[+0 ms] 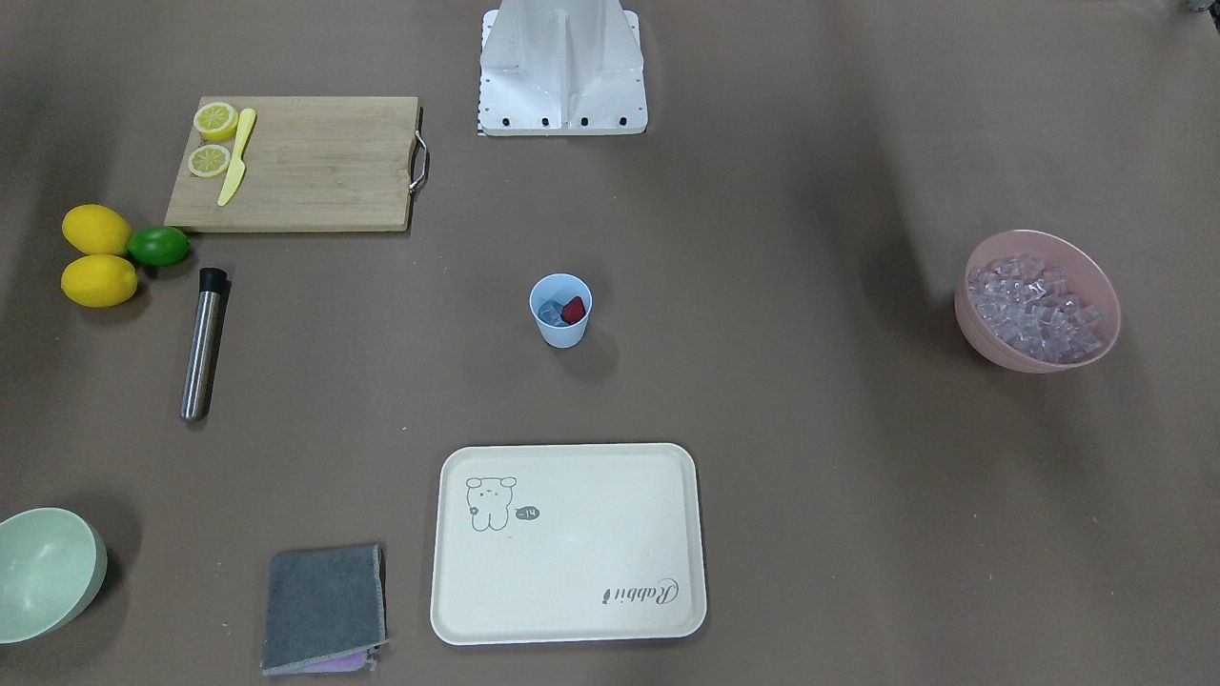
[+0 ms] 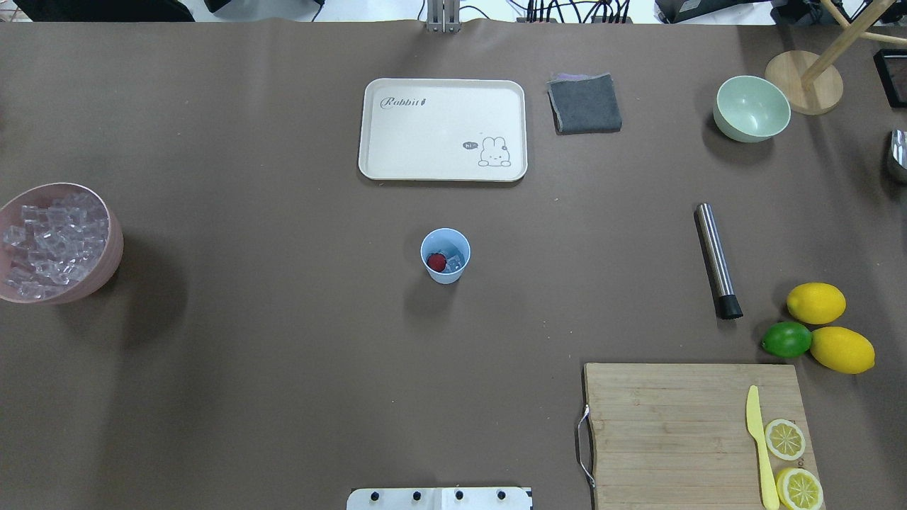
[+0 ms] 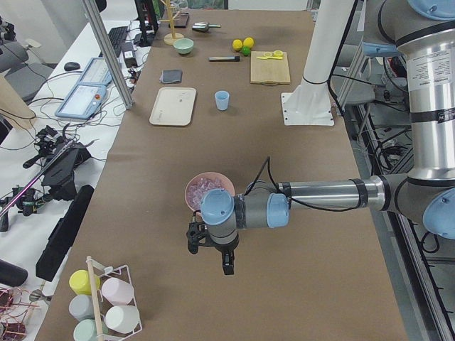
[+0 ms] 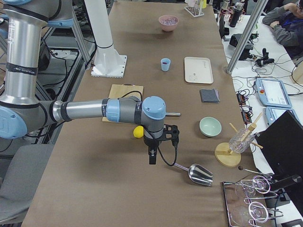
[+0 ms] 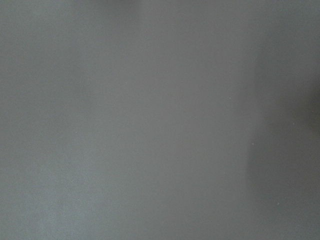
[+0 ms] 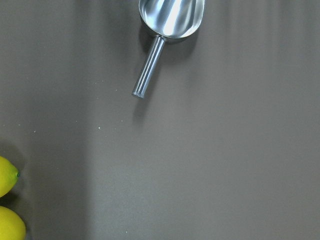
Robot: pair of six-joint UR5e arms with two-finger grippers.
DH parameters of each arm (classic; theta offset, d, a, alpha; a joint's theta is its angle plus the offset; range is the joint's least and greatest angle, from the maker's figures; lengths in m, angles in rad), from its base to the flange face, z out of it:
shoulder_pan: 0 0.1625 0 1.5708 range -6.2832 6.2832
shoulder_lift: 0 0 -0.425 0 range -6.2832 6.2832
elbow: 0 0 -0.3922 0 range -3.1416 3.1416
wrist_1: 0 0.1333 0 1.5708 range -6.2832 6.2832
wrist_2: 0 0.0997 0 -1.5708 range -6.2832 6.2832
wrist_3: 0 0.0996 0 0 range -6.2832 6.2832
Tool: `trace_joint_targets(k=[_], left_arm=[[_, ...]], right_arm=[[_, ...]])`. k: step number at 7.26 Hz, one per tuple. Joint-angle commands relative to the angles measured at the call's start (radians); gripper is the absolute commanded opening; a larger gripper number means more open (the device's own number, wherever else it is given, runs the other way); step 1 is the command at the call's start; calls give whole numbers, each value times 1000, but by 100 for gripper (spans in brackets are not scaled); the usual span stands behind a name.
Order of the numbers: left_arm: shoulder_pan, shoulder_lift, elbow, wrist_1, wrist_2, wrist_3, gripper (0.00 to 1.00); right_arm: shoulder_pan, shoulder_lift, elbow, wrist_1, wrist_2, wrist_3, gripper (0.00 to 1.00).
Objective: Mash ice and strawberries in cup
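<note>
The light-blue cup point(image 1: 560, 333) point(image 2: 445, 273) stands upright at the table's middle. Inside it lie a red strawberry point(image 1: 573, 309) point(image 2: 436, 262) and a few cubes of ice point(image 1: 550, 311) point(image 2: 454, 261). My left gripper point(image 3: 210, 257) hangs above the table just beyond a pink bowl point(image 3: 195, 186). My right gripper point(image 4: 158, 149) hangs near a lemon point(image 4: 138, 132), far from the cup. Both grippers show only in the side views, so I cannot tell whether they are open or shut. The left wrist view shows only bare table.
The pink bowl point(image 2: 106, 212) is full of ice cubes. A steel muddler point(image 2: 716, 258) lies beside two lemons point(image 2: 816, 302) and a lime point(image 2: 786, 339). Also here: a cutting board point(image 2: 666, 425) with knife and lemon halves, a tray point(image 2: 439, 142), a grey cloth point(image 2: 584, 103), a green bowl point(image 2: 751, 110), a metal scoop point(image 6: 171, 17).
</note>
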Motion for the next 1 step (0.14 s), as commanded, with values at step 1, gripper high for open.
trace_joint_targets(k=[1], left_arm=[[0,0,0,0,0,0,99]], right_arm=[[0,1,11,1,0,0,100]])
